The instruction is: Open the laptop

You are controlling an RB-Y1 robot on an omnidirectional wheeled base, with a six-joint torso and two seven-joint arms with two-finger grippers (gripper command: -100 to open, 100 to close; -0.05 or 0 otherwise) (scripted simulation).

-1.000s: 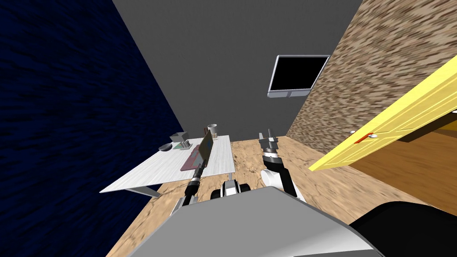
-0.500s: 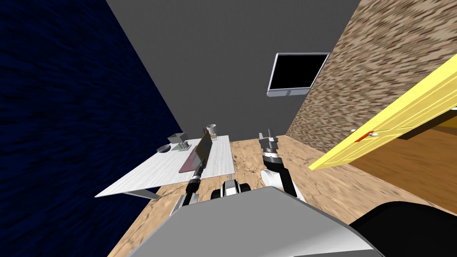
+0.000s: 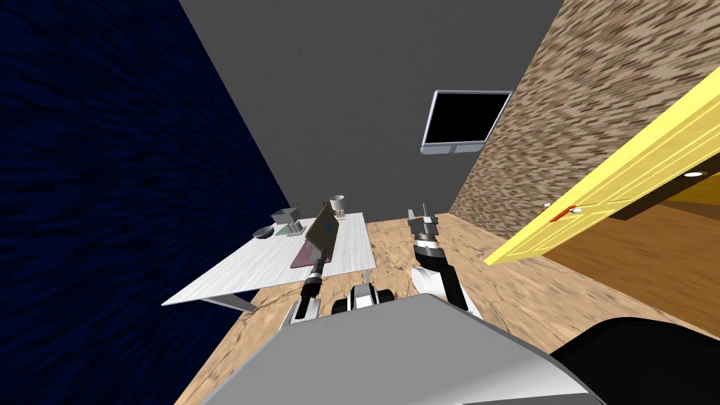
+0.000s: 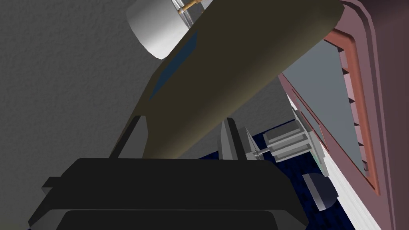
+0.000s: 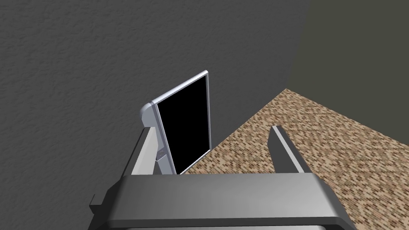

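The laptop stands on the white table (image 3: 246,271), its maroon base (image 3: 302,256) lying flat and its dark olive lid (image 3: 324,228) raised well off it. My left gripper (image 3: 320,259) reaches in from the table's near edge. In the left wrist view the lid (image 4: 239,72) runs down between the left gripper's (image 4: 183,119) two fingers (image 4: 229,139), which stand open, with a gap to its right. The base's maroon inner face (image 4: 359,100) rises beside it. My right gripper (image 3: 424,219) is held up over the floor to the right of the table, its fingers (image 5: 281,143) open with nothing between them.
At the table's far end stand a white cup (image 3: 337,204), a grey box (image 3: 285,215) and a small dark bowl (image 3: 264,232). A dark screen (image 3: 464,121) hangs on the grey wall. A yellow door (image 3: 619,190) juts in on the right over the wooden floor.
The lid leans further over the base than a second ago, and my left hand has followed it. The whole head view has shifted a little. The right arm is unchanged.
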